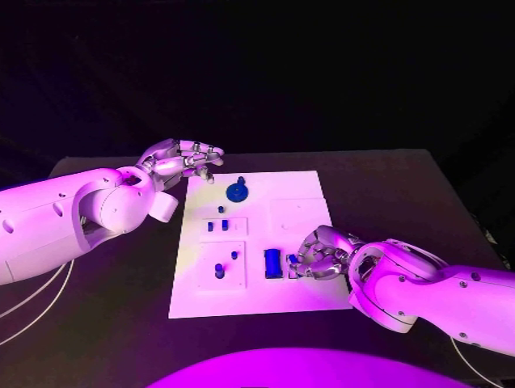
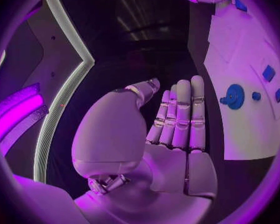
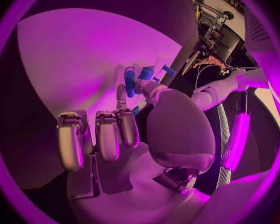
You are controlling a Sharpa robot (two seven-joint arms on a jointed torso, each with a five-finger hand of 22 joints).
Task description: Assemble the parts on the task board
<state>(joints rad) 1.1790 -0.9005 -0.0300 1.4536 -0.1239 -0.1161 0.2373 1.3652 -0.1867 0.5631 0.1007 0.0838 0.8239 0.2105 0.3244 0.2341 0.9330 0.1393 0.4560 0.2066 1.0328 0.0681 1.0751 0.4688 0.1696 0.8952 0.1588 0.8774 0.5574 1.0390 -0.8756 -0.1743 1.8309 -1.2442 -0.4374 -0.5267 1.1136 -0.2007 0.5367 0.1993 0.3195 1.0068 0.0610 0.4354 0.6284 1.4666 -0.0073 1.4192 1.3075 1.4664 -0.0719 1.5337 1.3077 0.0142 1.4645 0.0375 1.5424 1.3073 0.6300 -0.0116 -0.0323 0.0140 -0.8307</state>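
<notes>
Head view, right robot hand [image 1: 318, 257] (curled) on task board [image 1: 292, 202]

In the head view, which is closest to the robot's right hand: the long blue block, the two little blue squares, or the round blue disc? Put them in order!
From the right hand:
1. Long blue block, right beside the hand, near the board's front.
2. Two little blue squares, mid-board, towards the left edge.
3. Round blue disc, at the far end of the task board, next to the left hand.

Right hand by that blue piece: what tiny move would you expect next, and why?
Probably a small finger movement at the blue part, either closing on it or letting go. The right hand sits low over the task board, fingertips at that part, though whether it already grips is unclear. The left hand holds nothing.
</notes>
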